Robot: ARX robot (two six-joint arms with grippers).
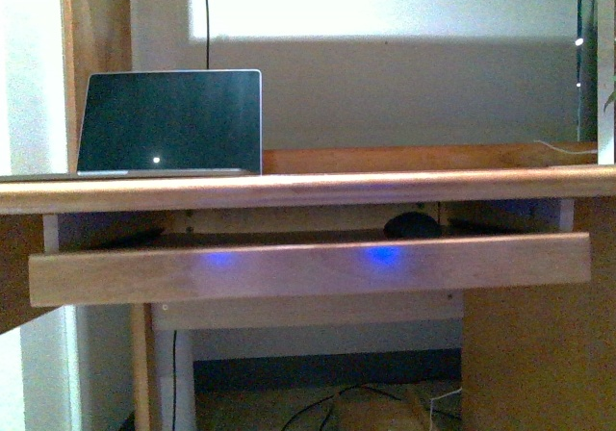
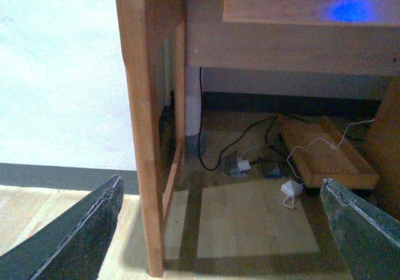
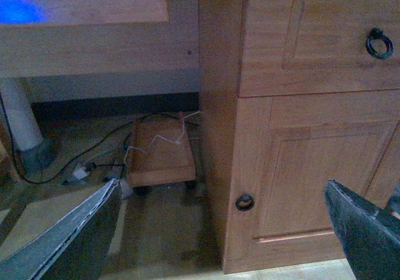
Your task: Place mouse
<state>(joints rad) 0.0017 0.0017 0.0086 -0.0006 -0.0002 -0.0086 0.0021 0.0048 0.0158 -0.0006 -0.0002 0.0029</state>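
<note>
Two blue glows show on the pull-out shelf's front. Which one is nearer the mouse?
The brighter right-hand glow, just below the mouse; the fainter glow lies far off to the left.
</note>
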